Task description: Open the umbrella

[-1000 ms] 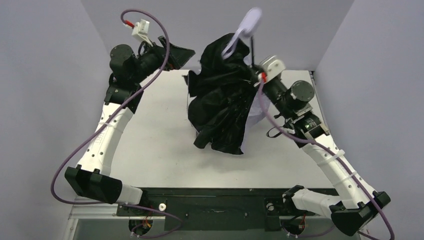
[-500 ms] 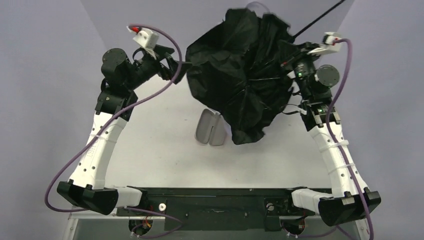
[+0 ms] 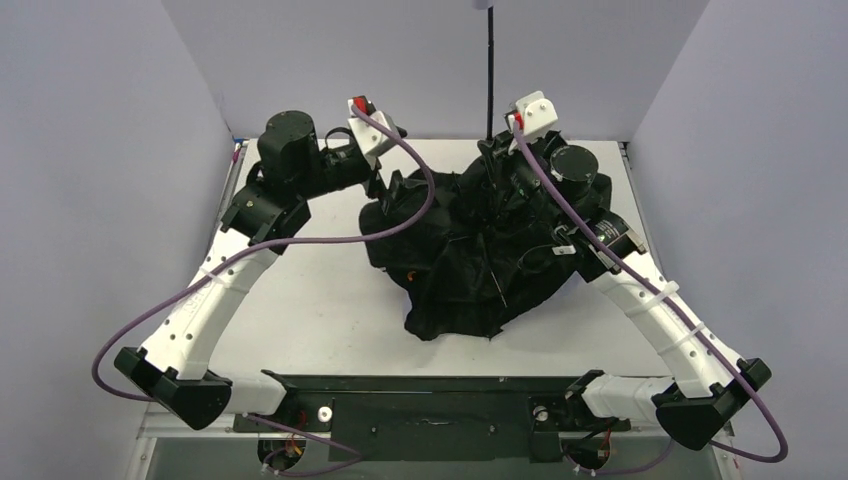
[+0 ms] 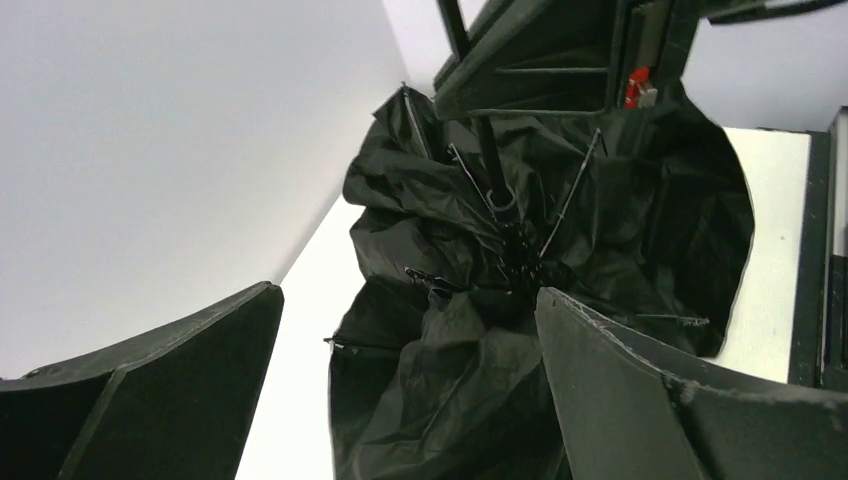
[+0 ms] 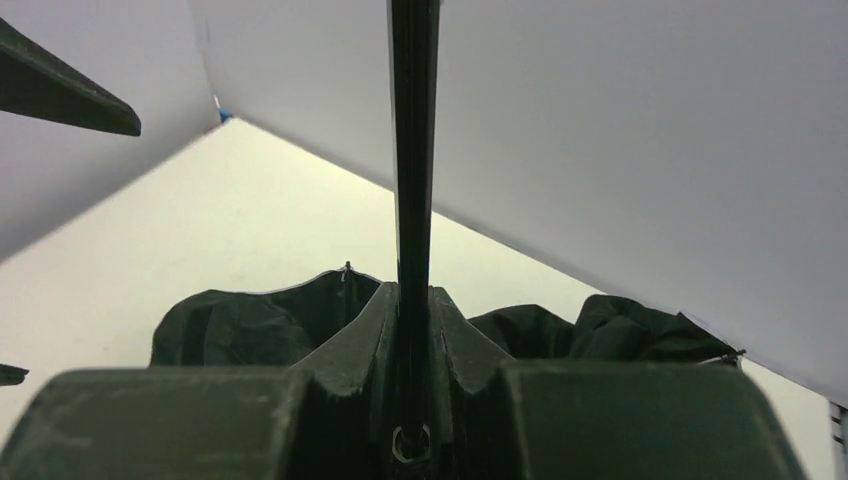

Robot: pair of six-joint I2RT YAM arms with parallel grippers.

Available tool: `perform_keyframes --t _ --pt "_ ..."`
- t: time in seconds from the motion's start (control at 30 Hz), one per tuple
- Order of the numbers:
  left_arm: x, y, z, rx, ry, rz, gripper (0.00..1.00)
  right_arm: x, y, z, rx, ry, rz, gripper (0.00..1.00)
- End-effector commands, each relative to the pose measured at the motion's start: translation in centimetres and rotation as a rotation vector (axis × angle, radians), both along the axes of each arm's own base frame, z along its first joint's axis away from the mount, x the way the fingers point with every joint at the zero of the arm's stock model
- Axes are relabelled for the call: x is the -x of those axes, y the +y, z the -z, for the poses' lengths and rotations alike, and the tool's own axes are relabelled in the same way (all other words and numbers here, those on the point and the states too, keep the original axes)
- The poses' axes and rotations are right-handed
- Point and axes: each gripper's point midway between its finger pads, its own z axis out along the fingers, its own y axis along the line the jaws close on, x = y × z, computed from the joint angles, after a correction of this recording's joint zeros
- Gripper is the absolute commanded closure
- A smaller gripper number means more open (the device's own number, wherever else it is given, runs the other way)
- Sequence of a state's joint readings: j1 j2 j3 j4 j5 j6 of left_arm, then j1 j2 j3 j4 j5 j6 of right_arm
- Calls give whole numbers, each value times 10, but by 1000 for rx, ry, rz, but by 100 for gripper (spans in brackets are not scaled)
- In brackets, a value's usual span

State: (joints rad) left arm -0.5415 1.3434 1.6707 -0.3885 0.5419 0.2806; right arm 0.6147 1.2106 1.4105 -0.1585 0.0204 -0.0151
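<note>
The umbrella [image 3: 470, 250] hangs canopy-down above the table, its black inner side and thin ribs facing up; no lavender fabric shows. Its thin black shaft [image 3: 490, 80] stands up from the hub, and the pale handle [image 3: 483, 3] is cut off at the top edge. My right gripper [image 3: 497, 168] is shut on the shaft [image 5: 413, 150] just above the hub, its jaws [image 5: 412, 330] tight on both sides. My left gripper [image 3: 393, 187] is open at the canopy's left rim. In the left wrist view a fold of canopy [image 4: 450, 400] lies between its fingers [image 4: 640, 400], untouched.
The white table [image 3: 310, 300] is walled by grey panels on the left, back and right. A black base rail [image 3: 430, 400] runs along the near edge. The grey-lined case is hidden under the canopy. Purple cables loop beside both arms.
The umbrella has swung canopy-down above the table, shaft now upright, and covers the case. Both arms moved inward; the left gripper has come to the canopy's rim.
</note>
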Motion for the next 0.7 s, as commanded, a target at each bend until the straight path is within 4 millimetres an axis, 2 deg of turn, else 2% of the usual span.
perform_keyframes --t 0.0,0.03,0.07,0.17,0.27,0.3,0.33,0.37,0.4,0.47,0.53,0.67 --pt "21 -15 18 5 -69 138 4 19 -26 -35 78 -110 44 100" --pt "24 -21 19 16 -81 151 8 21 -24 -34 75 -110 32 100" --pt "21 -26 30 8 -60 151 15 23 -23 -32 63 -105 24 100" --pt "22 -44 44 5 -40 178 28 31 -16 -34 9 -113 -31 100" --pt "16 -63 63 -16 -33 177 44 38 -7 -20 4 -86 -89 100" --pt "18 -71 62 -9 -54 193 48 39 -6 -17 0 -74 -91 100" --pt "15 -78 71 -18 -47 200 55 39 -6 -12 3 -65 -92 100" --pt "17 -85 72 -11 -65 215 59 39 -7 -12 1 -67 -92 100" --pt "14 -91 81 -16 -65 226 63 39 -7 -11 0 -67 -93 100" --pt "15 -102 92 -19 -92 252 66 41 -7 -14 -11 -73 -101 100" --pt "12 -105 112 -51 -76 261 67 44 -6 -21 -33 -82 -120 100" --pt "0 -95 156 -112 2 241 73 53 -6 -40 -89 -113 -157 100"
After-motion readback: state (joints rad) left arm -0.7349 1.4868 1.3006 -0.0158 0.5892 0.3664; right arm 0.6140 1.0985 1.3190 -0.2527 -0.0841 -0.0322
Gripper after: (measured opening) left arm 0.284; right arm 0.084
